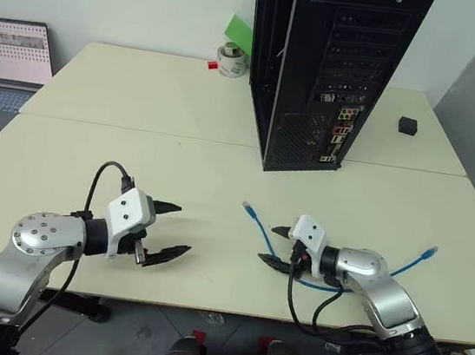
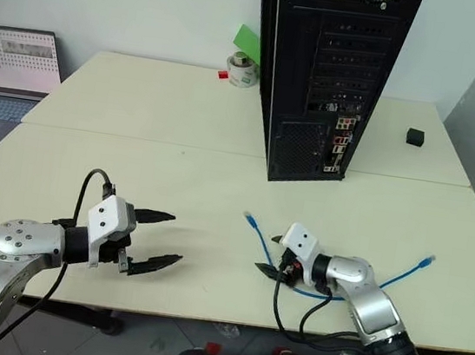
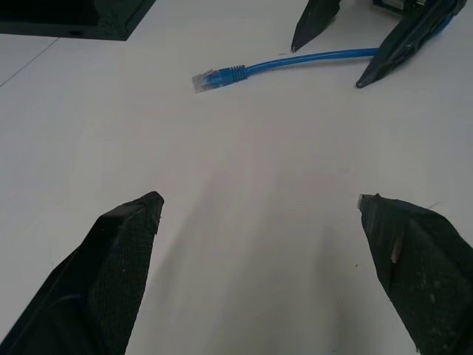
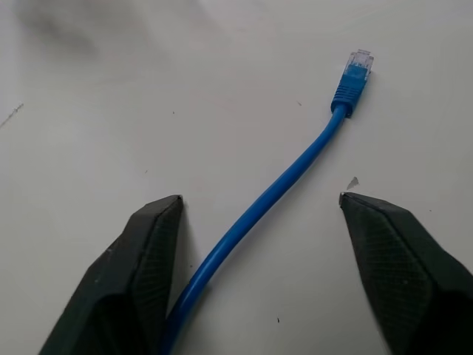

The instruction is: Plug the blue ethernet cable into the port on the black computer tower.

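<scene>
Two hands are set low over the pale tabletop point(image 1: 221, 167), with the blue ethernet cable point(image 1: 258, 230) lying loose on it in a shallow curve. Right hand point(image 1: 279, 247): fingers apart and straddling the cord a little behind its near plug point(image 4: 360, 61), one finger on each side; the wrist view shows clear space between cord and pads, so nothing is gripped yet. Left hand point(image 1: 165, 232): fingers spread wide, holding nothing, well apart from the cable and pointing toward it. The far plug point(image 1: 429, 252) rests near the tabletop's right edge. The black computer tower point(image 1: 331, 67) stands upright farther back, its rear panel facing the robot; the port point(image 1: 347, 115) is judged to sit among the coloured connectors low on that panel, too small to pick out with certainty.

Risks, as judged from this arrangement. (a) The cord runs obliquely between the fingers and nearer to one of them; closing may push it sideways or let it roll out of the pinch. (b) The grip falls on the flexible cord behind the plug, so the plug may droop or twist when lifted and meet the socket misaligned. (c) The clip's orientation cannot be read here; a wrong-way plug would jam. (d) Drag from the trailing length may pull the plug off line.
</scene>
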Controlling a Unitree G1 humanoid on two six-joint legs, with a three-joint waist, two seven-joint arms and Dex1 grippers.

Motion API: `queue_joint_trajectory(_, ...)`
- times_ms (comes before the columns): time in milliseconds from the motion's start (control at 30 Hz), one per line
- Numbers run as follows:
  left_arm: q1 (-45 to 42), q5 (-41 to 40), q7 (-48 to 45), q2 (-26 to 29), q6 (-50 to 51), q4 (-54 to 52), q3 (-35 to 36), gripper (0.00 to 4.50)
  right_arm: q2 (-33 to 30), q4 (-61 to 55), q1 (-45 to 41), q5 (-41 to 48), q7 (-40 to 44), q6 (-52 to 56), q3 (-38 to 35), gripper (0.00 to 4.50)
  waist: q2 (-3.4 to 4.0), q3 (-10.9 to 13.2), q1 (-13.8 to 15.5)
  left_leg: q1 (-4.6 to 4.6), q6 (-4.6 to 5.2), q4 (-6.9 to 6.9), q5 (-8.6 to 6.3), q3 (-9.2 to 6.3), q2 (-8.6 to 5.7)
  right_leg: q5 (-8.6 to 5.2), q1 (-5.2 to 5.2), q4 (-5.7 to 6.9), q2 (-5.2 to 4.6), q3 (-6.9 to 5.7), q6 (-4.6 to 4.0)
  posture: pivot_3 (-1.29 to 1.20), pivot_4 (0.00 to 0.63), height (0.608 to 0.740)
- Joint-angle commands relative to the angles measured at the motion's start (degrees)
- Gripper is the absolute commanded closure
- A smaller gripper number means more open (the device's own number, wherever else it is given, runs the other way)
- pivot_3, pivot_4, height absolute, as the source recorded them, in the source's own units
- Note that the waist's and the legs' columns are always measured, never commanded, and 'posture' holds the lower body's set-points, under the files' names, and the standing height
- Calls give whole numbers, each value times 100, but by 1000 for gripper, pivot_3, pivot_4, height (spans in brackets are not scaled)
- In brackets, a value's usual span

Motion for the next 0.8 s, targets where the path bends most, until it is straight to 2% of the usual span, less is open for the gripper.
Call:
queue_joint_trajectory(33, -100, 35, 4, -28, -162, 18, -14, 0, -128, -95, 121, -147, -7, 61, -37, 1879, 0, 0, 0, 0, 0, 0, 0, 0, 0, 0, 0, 0, 0, 0, 0, 0, 150, 740)
queue_joint_trajectory(200, -181, 127, 8, -83, -330, 188, -123, 0, -242, -180, 141, -170, -30, 214, -118, 3158, 0, 0, 1, 1, 0, 0, 0, 0, -1, 0, 2, 0, 0, 0, 0, 0, 150, 740)
queue_joint_trajectory(367, -279, 146, -30, -142, -434, 286, -205, 0, -633, -361, 261, -16, 61, 360, -454, 4443, -1, -1, 19, 1, 0, 2, 0, -3, -4, 0, 4, 0, -4, -3, 0, 0, 150, 740)
queue_joint_trajectory(600, -359, 187, -60, -197, -494, 330, -341, 0, -1701, -892, 852, 410, 729, 532, -1121, 4443, -4, -2, 38, -1, 1, 3, 0, -7, -10, 0, 9, -3, -12, -9, 1, 0, 150, 740)
queue_joint_trajectory(767, -455, 217, -64, -240, -512, 383, -445, 0, -1824, -1003, 933, 536, 819, 619, -1208, 4443, -4, -2, 2, 2, 1, 3, 0, -5, -3, 0, 8, 0, -4, -7, 1, 0, 150, 740)
queue_joint_trajectory(800, -472, 223, -65, -250, -510, 389, -461, 0, -1802, -971, 905, 518, 812, 592, -1188, 3994, -3, -2, 0, 3, 1, 3, 0, -5, -2, 0, 8, 0, -2, -7, 1, 0, 150, 740)
